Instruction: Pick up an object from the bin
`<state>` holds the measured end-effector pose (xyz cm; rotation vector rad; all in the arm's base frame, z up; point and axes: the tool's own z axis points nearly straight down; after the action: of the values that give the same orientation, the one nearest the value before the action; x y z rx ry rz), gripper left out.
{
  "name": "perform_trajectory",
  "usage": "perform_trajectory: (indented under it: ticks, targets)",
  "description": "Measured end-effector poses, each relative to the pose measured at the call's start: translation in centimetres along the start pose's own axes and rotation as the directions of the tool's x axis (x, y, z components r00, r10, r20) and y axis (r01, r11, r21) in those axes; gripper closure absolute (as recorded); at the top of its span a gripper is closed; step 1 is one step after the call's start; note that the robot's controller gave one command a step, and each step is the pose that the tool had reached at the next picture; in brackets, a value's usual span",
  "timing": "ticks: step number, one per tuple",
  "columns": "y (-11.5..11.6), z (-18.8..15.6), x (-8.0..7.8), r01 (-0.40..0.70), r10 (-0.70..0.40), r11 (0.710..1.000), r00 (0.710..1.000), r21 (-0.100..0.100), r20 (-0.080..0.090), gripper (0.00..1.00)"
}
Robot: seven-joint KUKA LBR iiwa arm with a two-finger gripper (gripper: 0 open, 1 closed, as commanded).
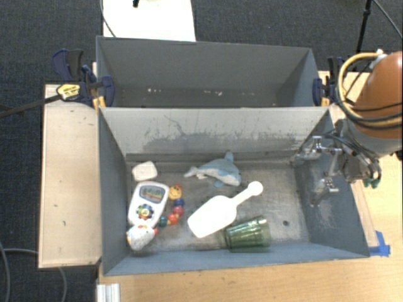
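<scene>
hovering tool at right of bin | state: cannot tell | nearest: green cup, white scoop

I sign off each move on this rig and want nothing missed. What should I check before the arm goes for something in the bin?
1. Hand over bare floor at the right end of the bin, away from all the things: ok.
2. Hand clear of the right wall: cannot tell.
3. Green cup, the nearest thing, lies on its side close by the front wall, awkward to reach: not ok.
4. White scoop apart from the cup: cannot tell.
5. Blue plush fish lies free, nothing on it: ok.
</scene>
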<state>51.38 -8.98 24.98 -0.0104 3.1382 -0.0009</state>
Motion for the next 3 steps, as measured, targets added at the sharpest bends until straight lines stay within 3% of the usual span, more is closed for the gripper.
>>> perform_trajectory:
  ticks: [1,2,3]
  targets:
    - [0.0,0.0,0.0,0.001,-0.001,1.0,1.0,0.0,0.0,0.0]
    - [2.6,5.6,-2.2,0.108,-0.108,0.994,0.994,0.0,0.004,0.0]
    - [8.2,8.9,-3.2,0.302,-0.302,0.953,0.953,-0.002,-0.001,0.0]
